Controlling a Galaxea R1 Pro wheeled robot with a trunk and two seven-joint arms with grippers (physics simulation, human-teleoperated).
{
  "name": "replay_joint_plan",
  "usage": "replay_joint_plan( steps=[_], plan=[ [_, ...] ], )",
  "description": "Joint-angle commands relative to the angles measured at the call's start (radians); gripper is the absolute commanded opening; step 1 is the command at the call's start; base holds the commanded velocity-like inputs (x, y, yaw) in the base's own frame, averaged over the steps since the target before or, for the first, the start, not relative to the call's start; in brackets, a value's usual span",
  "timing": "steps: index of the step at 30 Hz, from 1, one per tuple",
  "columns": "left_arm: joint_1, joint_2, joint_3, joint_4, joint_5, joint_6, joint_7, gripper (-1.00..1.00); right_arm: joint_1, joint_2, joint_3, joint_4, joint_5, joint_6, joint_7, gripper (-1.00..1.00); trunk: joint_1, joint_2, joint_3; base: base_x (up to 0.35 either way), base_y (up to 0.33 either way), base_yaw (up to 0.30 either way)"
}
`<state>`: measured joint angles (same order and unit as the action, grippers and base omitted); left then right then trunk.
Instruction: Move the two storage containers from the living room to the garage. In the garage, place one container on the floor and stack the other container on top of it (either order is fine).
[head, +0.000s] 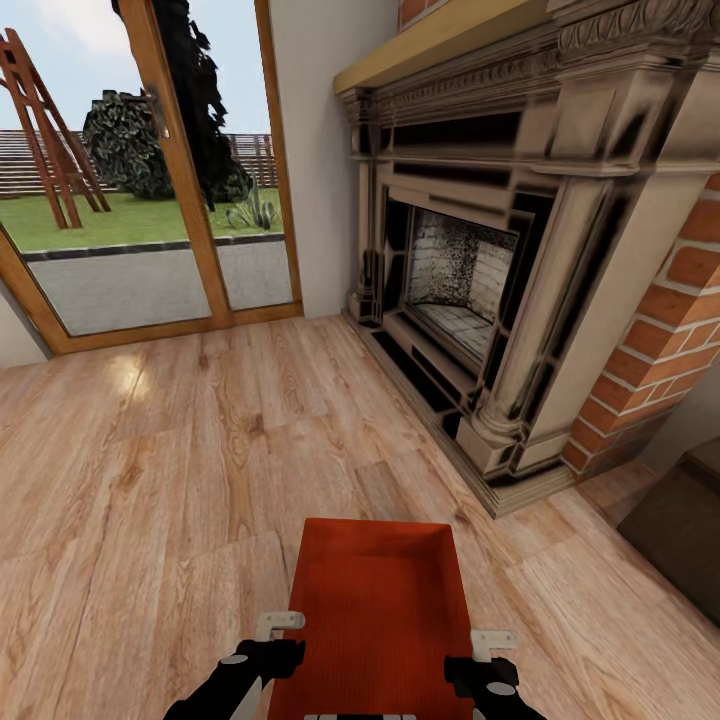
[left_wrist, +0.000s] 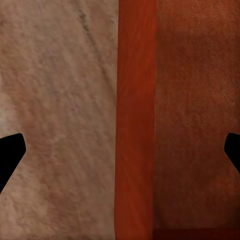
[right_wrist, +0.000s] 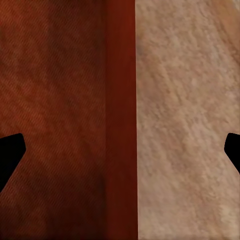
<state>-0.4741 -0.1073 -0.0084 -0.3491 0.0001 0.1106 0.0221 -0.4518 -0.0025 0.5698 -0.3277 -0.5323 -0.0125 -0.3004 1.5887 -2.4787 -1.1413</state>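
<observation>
head view: orange-red rectangular open-top plastic bin (head: 380, 610), long axis running away from robot toward brick fireplace (head: 520, 250)
contents: nothing inside
left gripper (head: 278, 640): jaws wide, straddling bin's left wall
right gripper (head: 490, 655): jaws wide, straddling right wall

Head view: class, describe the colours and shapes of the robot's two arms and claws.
Both arms are glossy black with rounded joints and small grey discs. The left claw and right claw are pale grey-white angular brackets. In the wrist views, the fingers show as black wedge-shaped tips.
</observation>
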Motion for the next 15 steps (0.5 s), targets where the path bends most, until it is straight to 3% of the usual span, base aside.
replay_joint_plan(
  steps=[1,15],
  plan=[
    [0.0,0.0,-0.001,-0.002,0.0,0.006,0.002,1.0,-0.001,-0.001,0.008,-0.001,-0.009,-0.001,-0.006,1.0,0.0,0.0,-0.001,0.0,0.0,0.0],
    [0.0,-0.002,-0.001,-0.004,0.003,0.006,0.002,1.0,-0.001,-0.001,0.008,-0.001,-0.009,-0.001,-0.006,1.0,0.0,0.0,-0.001,0.0,0.0,0.0]
  ],
)
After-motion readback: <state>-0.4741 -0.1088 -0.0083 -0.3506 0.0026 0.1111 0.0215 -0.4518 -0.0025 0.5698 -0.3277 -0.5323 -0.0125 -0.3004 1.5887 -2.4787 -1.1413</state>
